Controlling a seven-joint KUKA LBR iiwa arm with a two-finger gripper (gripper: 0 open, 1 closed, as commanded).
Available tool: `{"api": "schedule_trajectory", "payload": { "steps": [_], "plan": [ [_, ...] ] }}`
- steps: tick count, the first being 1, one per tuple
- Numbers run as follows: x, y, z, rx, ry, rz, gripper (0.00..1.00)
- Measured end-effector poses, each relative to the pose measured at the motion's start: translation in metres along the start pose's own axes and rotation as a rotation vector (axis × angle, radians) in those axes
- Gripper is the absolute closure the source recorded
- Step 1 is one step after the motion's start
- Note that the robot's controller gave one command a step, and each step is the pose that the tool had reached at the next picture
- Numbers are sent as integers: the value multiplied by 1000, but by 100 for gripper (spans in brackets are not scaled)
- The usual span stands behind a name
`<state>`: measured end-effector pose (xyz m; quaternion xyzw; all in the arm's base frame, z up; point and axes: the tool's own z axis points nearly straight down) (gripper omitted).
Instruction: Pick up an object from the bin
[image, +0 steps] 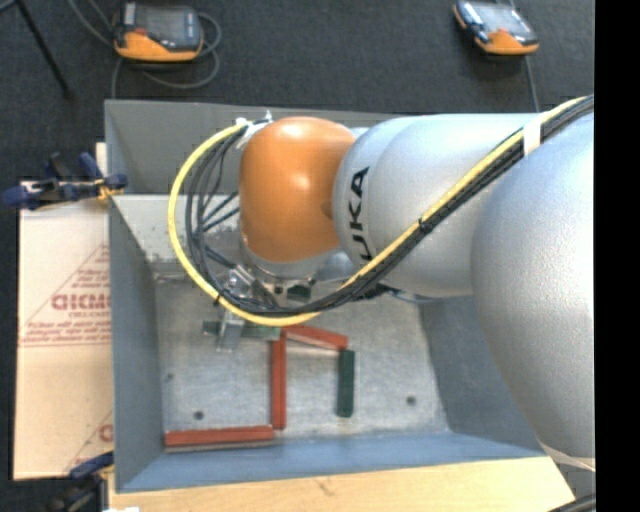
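My gripper (226, 326) shows as a small metal piece under the orange wrist cover, low over the bin floor in its left middle part. Just to its right lies an upright red stick (277, 385), running from near the gripper down to the front wall. A second red stick (320, 338) lies tilted at the top end of the first, partly under the arm. A dark green stick (344, 386) lies upright further right. Another green stick shows at the gripper.
A third red stick (218, 436) lies flat along the bin's front wall, touching the foot of the upright one. The big arm and its cables cover the bin's back and right side. Bare floor lies left of the upright stick.
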<state>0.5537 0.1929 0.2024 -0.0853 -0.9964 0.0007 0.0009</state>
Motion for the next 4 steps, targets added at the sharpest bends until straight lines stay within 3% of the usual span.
{"api": "schedule_trajectory", "payload": {
  "steps": [1,2,3,4],
  "plan": [
    [39,15,31,0,1,-22,100],
    [27,-31,12,0,-4,-91,100],
    [-9,11,-39,-8,-12,-97,100],
    [18,-37,0,0,0,188,100]
  ]
}}
